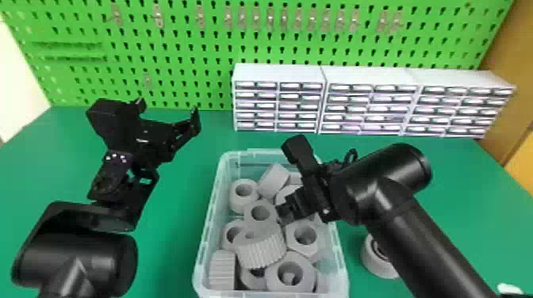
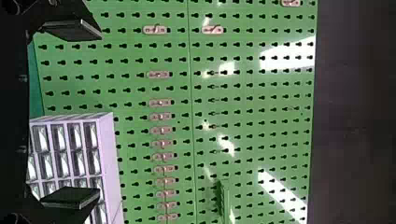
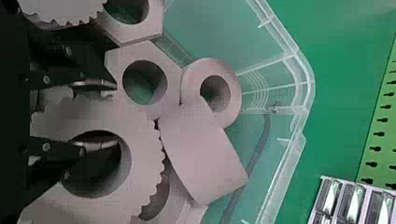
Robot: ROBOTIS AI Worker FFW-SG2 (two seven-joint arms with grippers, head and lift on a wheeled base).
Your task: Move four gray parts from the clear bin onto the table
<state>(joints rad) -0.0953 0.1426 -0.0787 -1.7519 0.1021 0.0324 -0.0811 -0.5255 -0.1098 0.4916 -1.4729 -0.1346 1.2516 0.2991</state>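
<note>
the right arm [image 1: 420, 234] partly hides a gray ring [image 1: 369, 259]; the head view's bottom edge crops the clear bin [image 1: 208, 230].

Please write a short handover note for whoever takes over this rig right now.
Left tool: open and holding nothing, above the table to the left of the clear bin.
Right tool: in the bin, fingers apart, one at the hole of a gray gear, the other outside its toothed rim; no grip yet, as far as I can see.
Done: one gray ring is on the table, right of the bin.
Left: apparently three more, unless the right arm hides others; plenty remain in the bin.
</note>
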